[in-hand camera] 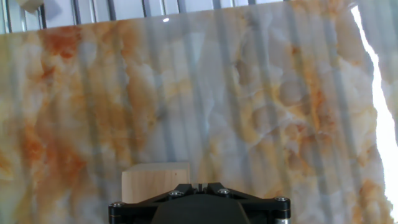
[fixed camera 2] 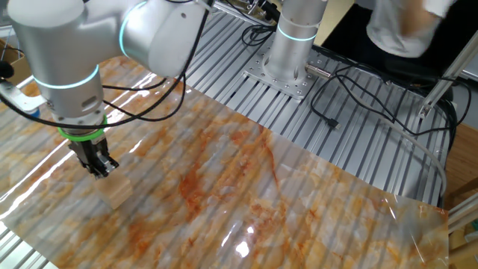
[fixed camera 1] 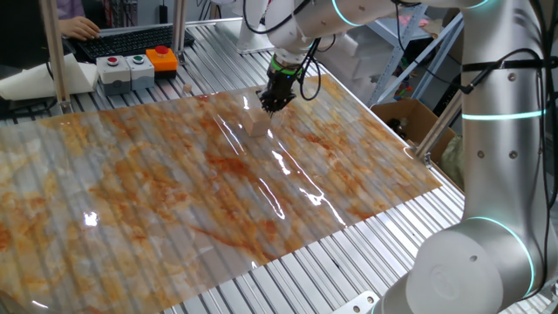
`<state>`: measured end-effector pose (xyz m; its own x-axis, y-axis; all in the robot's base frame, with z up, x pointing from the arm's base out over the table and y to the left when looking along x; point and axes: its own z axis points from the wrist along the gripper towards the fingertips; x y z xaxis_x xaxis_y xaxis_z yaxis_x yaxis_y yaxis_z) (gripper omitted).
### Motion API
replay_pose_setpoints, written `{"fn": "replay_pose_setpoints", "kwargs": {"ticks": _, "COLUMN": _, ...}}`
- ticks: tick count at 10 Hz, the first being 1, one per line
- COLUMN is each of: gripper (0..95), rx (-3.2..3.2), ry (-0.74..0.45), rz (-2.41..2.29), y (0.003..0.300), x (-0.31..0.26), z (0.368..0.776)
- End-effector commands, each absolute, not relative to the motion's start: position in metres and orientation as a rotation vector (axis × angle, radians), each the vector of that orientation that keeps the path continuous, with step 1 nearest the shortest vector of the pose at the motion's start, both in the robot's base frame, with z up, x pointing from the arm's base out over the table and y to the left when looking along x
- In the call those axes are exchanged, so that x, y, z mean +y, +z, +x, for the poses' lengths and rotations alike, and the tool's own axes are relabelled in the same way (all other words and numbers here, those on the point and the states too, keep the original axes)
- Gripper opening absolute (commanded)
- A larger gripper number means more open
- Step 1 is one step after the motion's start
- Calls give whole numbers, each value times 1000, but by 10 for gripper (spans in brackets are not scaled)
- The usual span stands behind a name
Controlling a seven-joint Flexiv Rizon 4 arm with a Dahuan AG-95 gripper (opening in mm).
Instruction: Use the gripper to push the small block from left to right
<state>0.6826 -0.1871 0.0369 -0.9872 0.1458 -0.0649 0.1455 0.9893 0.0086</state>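
The small block (fixed camera 1: 259, 127) is a pale tan wooden cube on the marble-patterned sheet (fixed camera 1: 157, 192). My gripper (fixed camera 1: 268, 105), black fingers under a green ring, hangs just above and beside it with its fingertips pressed together and nothing between them. In the other fixed view the gripper (fixed camera 2: 101, 171) stands at the upper left corner of the block (fixed camera 2: 116, 191), very close or touching; I cannot tell which. In the hand view the block (in-hand camera: 155, 180) lies just ahead and to the left of the shut gripper (in-hand camera: 199, 186).
A grey button box (fixed camera 1: 122, 68) and an orange part (fixed camera 1: 162, 58) sit at the far edge beside a keyboard (fixed camera 1: 131, 39). A cardboard box (fixed camera 1: 405, 118) lies off the right side. A second arm base (fixed camera 2: 291, 45) and cables (fixed camera 2: 351, 112) sit on the slatted table.
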Motion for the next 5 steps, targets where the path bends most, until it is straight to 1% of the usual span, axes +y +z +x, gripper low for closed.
{"fn": "replay_pose_setpoints", "kwargs": {"ticks": 1, "gripper": 0, "rx": 3067, "ry": 2, "rz": 242, "y": 38, "x": -181, "z": 680}}
{"fn": "replay_pose_setpoints", "kwargs": {"ticks": 5, "gripper": 0, "rx": 3061, "ry": -1, "rz": 294, "y": 38, "x": -165, "z": 676}}
